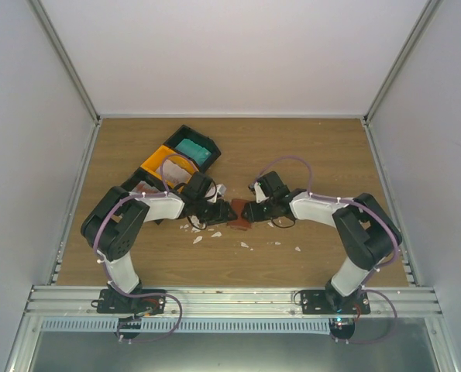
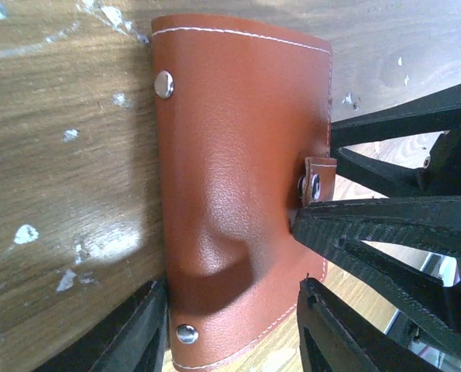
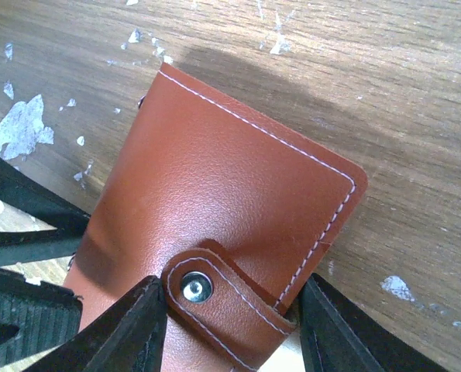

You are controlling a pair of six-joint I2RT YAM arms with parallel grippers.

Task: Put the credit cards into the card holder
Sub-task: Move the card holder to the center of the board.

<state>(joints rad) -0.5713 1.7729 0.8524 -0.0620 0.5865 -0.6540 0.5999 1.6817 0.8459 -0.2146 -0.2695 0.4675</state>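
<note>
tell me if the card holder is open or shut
Shut. The card holder is folded flat, and its strap tab lies over the cover with the snap undone; no card slots show.

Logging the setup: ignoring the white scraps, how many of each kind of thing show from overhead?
Robot arms: 2
Brown card holder: 1
Bin tray: 1
Teal item showing in the tray: 1
Total: 5

Blk/white arms (image 1: 164,207), purple cables (image 1: 290,158), blk claws (image 2: 234,333).

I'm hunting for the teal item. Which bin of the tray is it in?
The black bin farthest back; the orange bin beside it holds only something pale.
</note>
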